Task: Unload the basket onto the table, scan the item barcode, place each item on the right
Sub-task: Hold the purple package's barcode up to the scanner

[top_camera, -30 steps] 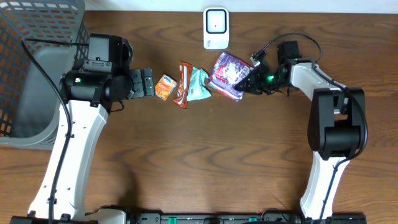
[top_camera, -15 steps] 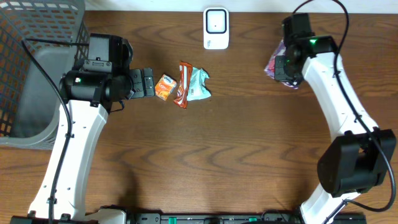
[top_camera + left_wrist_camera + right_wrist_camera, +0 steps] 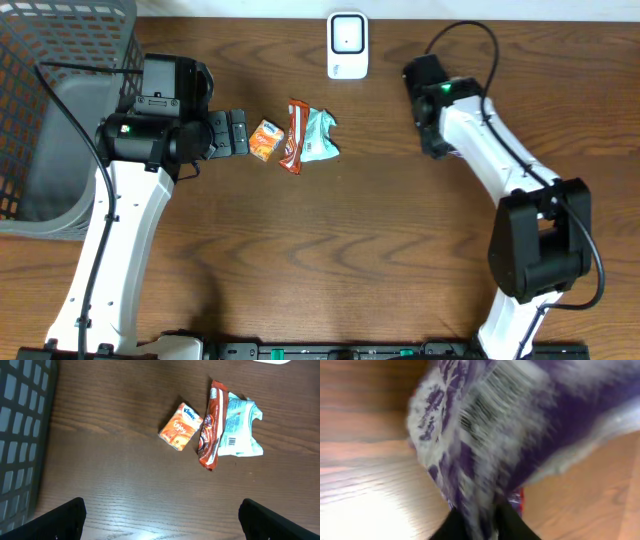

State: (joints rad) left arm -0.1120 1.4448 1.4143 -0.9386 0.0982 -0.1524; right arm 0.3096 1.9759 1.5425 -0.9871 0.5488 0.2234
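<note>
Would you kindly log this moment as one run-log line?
phase: scan | right pincer: gripping purple packet, barcode visible | left pincer: open, empty

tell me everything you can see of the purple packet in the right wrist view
The packet is purple with white patterned patches, looks like soft crinkly plastic film, and shows a barcode facing the camera. It is blurred and fills most of the view, above the wooden table. Its lower edge is pinched in the right pincer.
</note>
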